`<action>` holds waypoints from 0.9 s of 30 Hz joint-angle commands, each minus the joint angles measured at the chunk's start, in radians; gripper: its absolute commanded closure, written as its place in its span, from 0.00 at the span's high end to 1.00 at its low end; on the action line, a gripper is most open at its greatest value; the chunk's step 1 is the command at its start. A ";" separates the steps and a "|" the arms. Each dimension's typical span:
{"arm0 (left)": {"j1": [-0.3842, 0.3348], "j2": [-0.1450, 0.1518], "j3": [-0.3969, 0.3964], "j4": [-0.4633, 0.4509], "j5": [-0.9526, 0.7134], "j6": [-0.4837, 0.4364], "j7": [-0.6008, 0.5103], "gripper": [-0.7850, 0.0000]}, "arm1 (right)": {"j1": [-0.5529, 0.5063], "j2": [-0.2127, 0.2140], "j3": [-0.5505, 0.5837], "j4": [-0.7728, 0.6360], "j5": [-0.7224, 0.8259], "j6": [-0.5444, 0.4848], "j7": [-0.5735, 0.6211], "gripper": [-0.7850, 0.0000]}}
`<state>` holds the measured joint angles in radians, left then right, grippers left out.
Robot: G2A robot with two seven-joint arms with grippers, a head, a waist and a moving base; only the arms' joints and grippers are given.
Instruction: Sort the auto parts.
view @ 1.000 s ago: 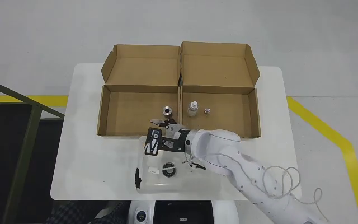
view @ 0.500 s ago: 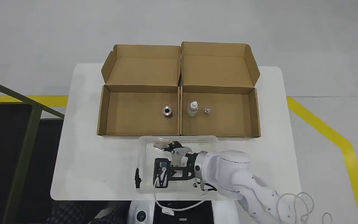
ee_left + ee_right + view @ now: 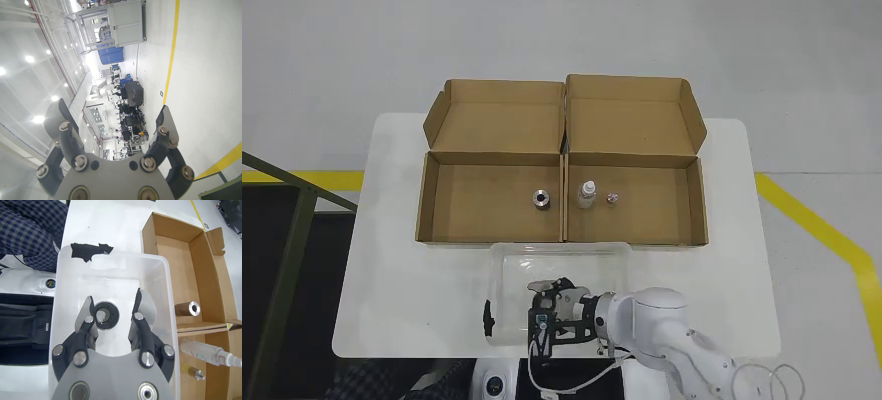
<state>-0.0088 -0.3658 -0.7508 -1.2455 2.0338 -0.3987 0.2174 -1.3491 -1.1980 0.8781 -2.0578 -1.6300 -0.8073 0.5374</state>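
The white bench (image 3: 392, 290) lies under the right fingers (image 3: 145, 302) and runs well beyond them on every side but the near one. Around it is pale grey floor (image 3: 342, 60), with a yellow floor line (image 3: 817, 225) off the bench, well apart from those fingers. A dark panel in a green frame (image 3: 272, 280) stands off the bench edge on their left. Far beyond the left fingers (image 3: 166, 121) opens a factory hall with rows of round ceiling lights (image 3: 38, 119), a metal-framed enclosure (image 3: 121, 22), blue cabinets (image 3: 111, 55), black workstations (image 3: 133, 92) and a long yellow stripe (image 3: 171, 56) on its floor.
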 commanded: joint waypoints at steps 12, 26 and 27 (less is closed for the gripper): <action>0.000 0.000 0.000 0.000 0.000 0.000 0.000 1.00 | 0.007 0.008 -0.016 0.065 -0.042 -0.007 -0.029 0.51; 0.000 0.000 0.000 0.000 0.000 0.000 0.000 1.00 | 0.073 -0.004 -0.063 0.159 -0.026 0.007 -0.024 0.53; 0.000 0.000 0.000 0.000 0.000 0.000 0.000 1.00 | 0.077 -0.005 -0.067 0.163 -0.024 0.006 -0.022 0.53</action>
<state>-0.0088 -0.3658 -0.7508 -1.2455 2.0338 -0.3987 0.2174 -1.2757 -1.2020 0.8144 -1.8990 -1.6558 -0.7998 0.5135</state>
